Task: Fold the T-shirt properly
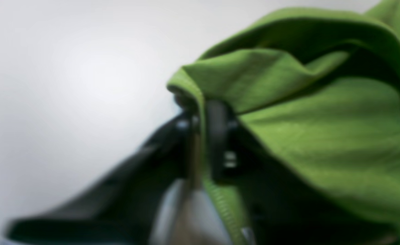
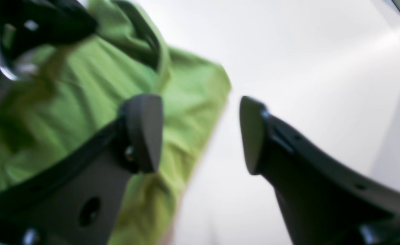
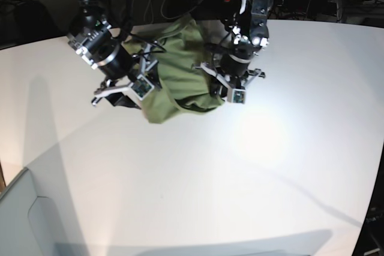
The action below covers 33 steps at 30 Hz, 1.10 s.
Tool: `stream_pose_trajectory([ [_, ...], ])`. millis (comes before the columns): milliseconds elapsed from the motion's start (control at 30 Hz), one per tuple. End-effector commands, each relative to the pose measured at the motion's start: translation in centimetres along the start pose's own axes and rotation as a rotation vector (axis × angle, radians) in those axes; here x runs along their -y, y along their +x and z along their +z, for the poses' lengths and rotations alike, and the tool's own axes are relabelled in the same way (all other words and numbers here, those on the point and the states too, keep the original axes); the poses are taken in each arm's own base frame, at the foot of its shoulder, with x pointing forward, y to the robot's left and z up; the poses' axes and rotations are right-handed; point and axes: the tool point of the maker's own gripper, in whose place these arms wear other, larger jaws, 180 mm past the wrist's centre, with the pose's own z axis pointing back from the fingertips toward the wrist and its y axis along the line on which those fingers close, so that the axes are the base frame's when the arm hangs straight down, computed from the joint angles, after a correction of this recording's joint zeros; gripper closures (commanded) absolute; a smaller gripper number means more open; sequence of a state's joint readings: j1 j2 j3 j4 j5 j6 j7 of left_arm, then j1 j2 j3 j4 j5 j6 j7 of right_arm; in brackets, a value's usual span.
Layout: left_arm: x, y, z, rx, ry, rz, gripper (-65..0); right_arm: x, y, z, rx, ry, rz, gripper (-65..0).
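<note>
Two arms work at the far side of a white table [image 3: 252, 166], with the T-shirt [image 3: 180, 76] bunched in a crumpled green heap between them rather than spread flat. In the base view the right gripper [image 3: 139, 86] stands at the heap's left edge and the left gripper [image 3: 231, 85] at its right edge. The right wrist view shows the right gripper [image 2: 200, 134] with its jaws wide apart and nothing between the pads; green cloth lies behind and beside one finger [image 2: 145, 132], and bare table shows behind the other. The left wrist view is soft, yet a hemmed edge of the T-shirt [image 1: 322, 129] appears to run through the left gripper [image 1: 203, 136], whose jaws look nearly together on it; whether the hem is clamped firmly or merely resting there cannot be told.

As a judgement, folding proper has barely begun: the garment must first lie flat. To do this step well, each pincer should take a single layer at a matching corner or seam, not a bundle, and the two should draw apart evenly so the cloth spreads without twisting. The free right gripper should close on an edge that is clearly one thickness, low to the table. Uneven tension would drag the heap sideways.
</note>
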State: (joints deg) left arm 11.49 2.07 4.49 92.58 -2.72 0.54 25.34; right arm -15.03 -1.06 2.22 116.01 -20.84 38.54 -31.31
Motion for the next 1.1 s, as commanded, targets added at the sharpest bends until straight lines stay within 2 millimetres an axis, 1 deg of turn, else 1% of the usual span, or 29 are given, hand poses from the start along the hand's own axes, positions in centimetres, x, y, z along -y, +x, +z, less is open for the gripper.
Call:
stream_pose_trajectory([
  [0,0.3,1.6,0.5,0.061,-0.006,0.002,-20.8,0.8,1.2,0.5,0.051,-0.027,-0.005,-37.2],
  [67,0.5,2.7,1.3,0.095,-0.007,0.000,-26.7,1.6,0.7,0.9,0.039,-0.054,-0.013,-38.8],
  [133,0.6,3.8,2.1,0.127,-0.009,-0.004,-29.2,2.3,0.2,1.1,0.025,-0.074,-0.023,-38.8],
  [233,0.9,5.6,3.4,0.182,-0.011,-0.009,-29.2,3.4,-0.7,1.6,0.003,-0.110,-0.042,-38.8],
  [333,1.2,6.8,5.0,0.227,-0.016,-0.013,-29.4,4.3,-1.9,2.3,-0.024,-0.145,-0.061,-38.8],
  [433,2.0,7.2,6.2,0.246,-0.034,-0.017,-29.4,5.4,-2.8,2.9,-0.044,-0.181,-0.073,-38.8],
  [500,4.1,6.5,6.6,0.233,-0.089,-0.020,-29.5,6.5,-3.5,3.5,-0.062,-0.218,-0.085,-38.9],
  [533,5.5,5.9,6.7,0.218,-0.128,-0.027,-29.5,7.2,-4.1,3.9,-0.076,-0.240,-0.093,-39.0],
  [633,8.6,3.9,7.4,0.170,-0.223,-0.071,-29.5,8.4,-5.1,4.7,-0.100,-0.285,-0.110,-39.1],
  [700,9.7,2.8,8.0,0.145,-0.264,-0.100,-29.5,9.3,-5.5,5.2,-0.108,-0.313,-0.116,-39.2],
  [767,9.9,1.5,8.6,0.118,-0.278,-0.117,-29.5,9.7,-6.0,5.6,-0.121,-0.331,-0.124,-39.2],
  [900,9.3,-0.2,9.0,0.073,-0.276,-0.141,-29.5,9.5,-6.4,5.7,-0.132,-0.327,-0.129,-39.2],
  [967,8.9,-0.9,8.8,0.055,-0.273,-0.153,-29.5,8.8,-6.9,5.8,-0.146,-0.312,-0.134,-39.2],
  [1000,8.7,-1.6,8.4,0.032,-0.268,-0.157,-29.5,8.6,-7.0,5.8,-0.147,-0.307,-0.137,-39.2],
  [1033,8.5,-2.2,8.1,0.017,-0.265,-0.158,-29.5,8.3,-6.8,5.6,-0.144,-0.298,-0.137,-39.2],
  [1067,8.4,-2.4,7.6,0.011,-0.265,-0.166,-29.5,8.0,-6.7,5.4,-0.139,-0.290,-0.139,-39.2],
])
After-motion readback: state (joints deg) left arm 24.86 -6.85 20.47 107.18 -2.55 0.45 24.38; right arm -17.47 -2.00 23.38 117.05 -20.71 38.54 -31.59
